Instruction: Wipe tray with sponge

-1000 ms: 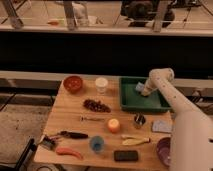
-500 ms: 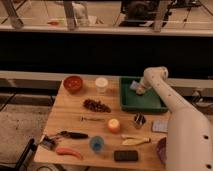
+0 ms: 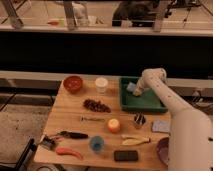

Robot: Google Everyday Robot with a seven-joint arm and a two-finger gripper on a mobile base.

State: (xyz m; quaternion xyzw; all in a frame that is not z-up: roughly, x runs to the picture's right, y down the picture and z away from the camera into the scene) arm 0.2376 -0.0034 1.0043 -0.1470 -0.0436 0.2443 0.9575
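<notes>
Down in the far corner of the tray [image 3: 150, 103] our gripper [image 3: 137, 90] meets the sponge [image 3: 130, 87], its hold we cannot tell; bare tray floor stretches toward us.

Green low-walled tray [image 3: 146, 103] sits flat at table [image 3: 70, 112] 2 o'clock corner; small pale blue-grey sponge [image 3: 131, 87] inside, toward tray's 10 o'clock; gripper [image 3: 136, 91] just beside sponge.

No legible text, labels or numbers. Faint dark marking [image 3: 94, 119] on counter [image 3: 70, 107], left of gripper [image 3: 136, 91], unreadable. Gripper sits low inside tray [image 3: 146, 107], at sponge [image 3: 130, 86].
</notes>
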